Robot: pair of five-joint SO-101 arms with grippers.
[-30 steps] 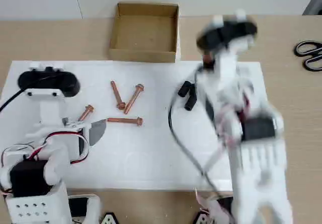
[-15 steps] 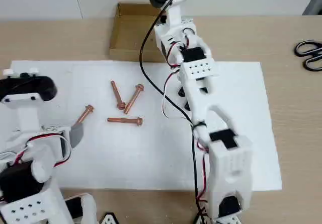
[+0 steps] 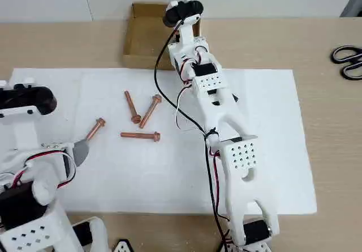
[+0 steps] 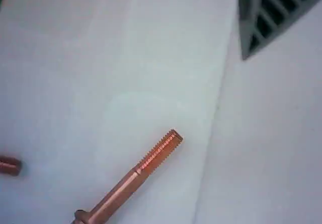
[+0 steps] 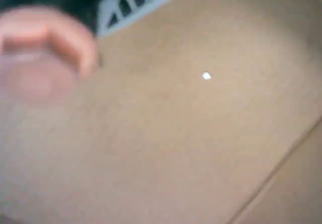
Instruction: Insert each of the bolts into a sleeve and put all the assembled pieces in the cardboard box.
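Several copper bolts lie loose on the white mat: one nearest my left gripper, two more side by side, and one lying flat. The left gripper is open and holds nothing. Its wrist view shows that nearest bolt's threaded end just past the grey finger. My right arm stretches over the cardboard box, with the right gripper above the box floor. It is shut on a blurred copper bolt with a dark part beside it.
Black scissors lie on the wooden table at the far right. The right arm crosses the middle of the mat from front to back, its black cable looping beside the bolts. Both arm bases stand at the front edge.
The right arm swung from the mat's right half out over the cardboard box. The left arm drew back to the left, away from the bolts.
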